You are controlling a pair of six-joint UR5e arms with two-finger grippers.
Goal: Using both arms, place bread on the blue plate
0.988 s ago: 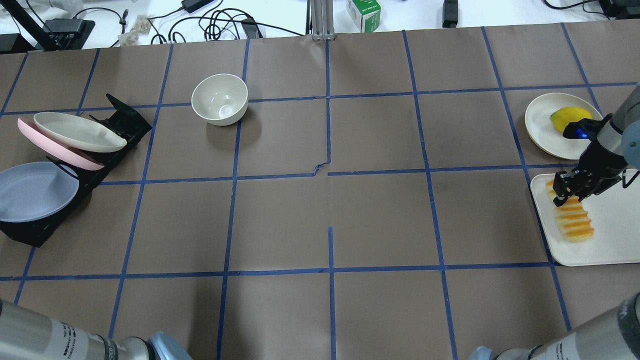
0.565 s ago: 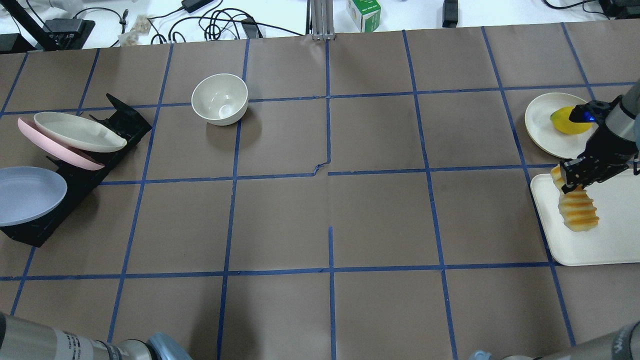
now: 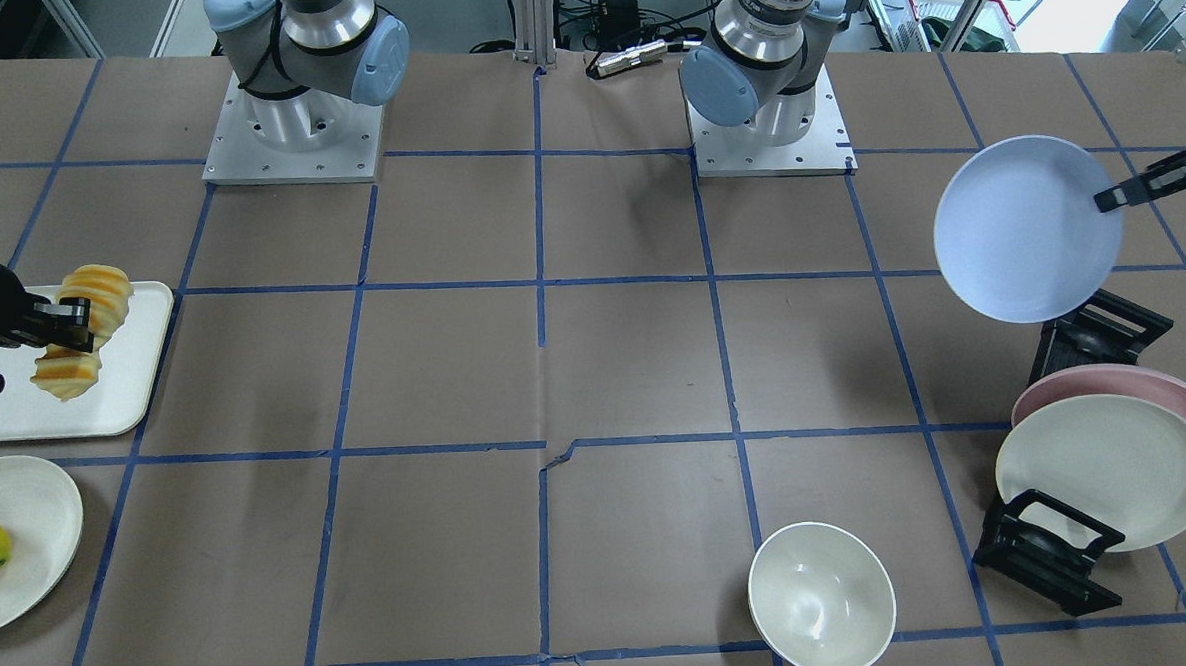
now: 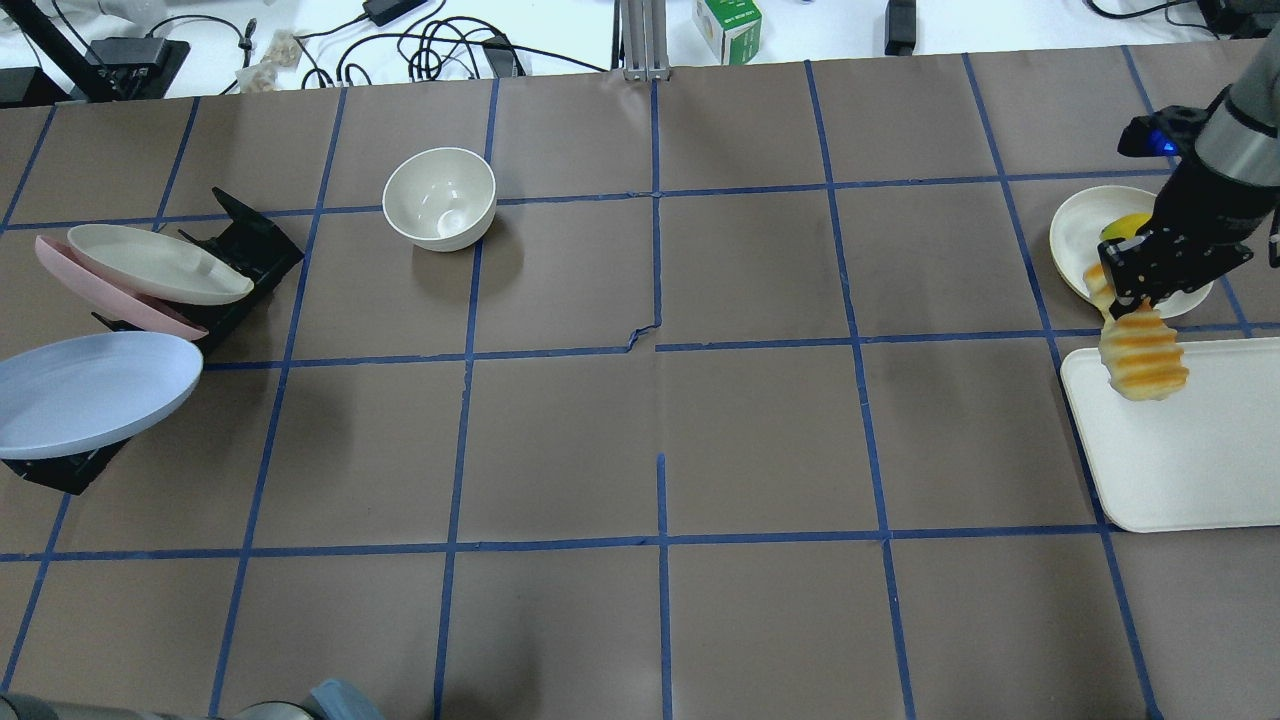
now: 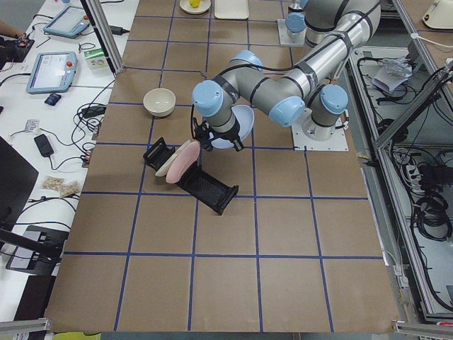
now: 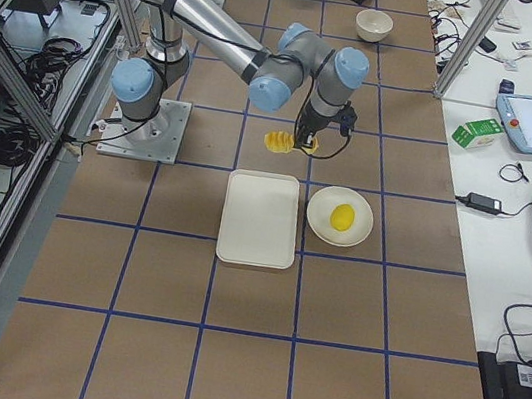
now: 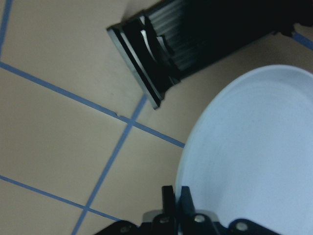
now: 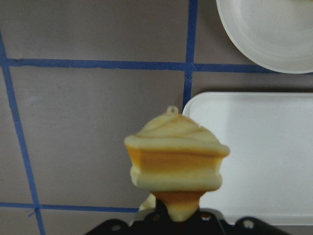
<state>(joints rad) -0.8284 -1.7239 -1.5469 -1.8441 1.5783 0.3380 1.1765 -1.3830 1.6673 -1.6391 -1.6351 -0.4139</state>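
Observation:
The bread (image 4: 1143,358) hangs from my right gripper (image 4: 1128,292), which is shut around its middle and holds it in the air over the tray's far left corner. It also shows in the front view (image 3: 81,333) and the right wrist view (image 8: 176,156). The blue plate (image 4: 95,390) is held tilted in the air by its rim, above the near end of the black rack. My left gripper (image 3: 1113,195) is shut on that rim. The left wrist view shows the plate (image 7: 259,156) between the closed fingers (image 7: 168,196).
A white tray (image 4: 1190,460) lies at the right edge. A cream plate (image 4: 1072,235) with a yellow lemon (image 4: 1125,225) sits behind it. A white bowl (image 4: 440,198) stands at the back left. The black rack (image 4: 245,250) holds a pink plate (image 4: 120,300) and a cream plate (image 4: 155,262).
My right gripper has lifted the bread off the tray and carried it toward the far edge. The blue plate has risen off the rack and shifted right, held by my left gripper.

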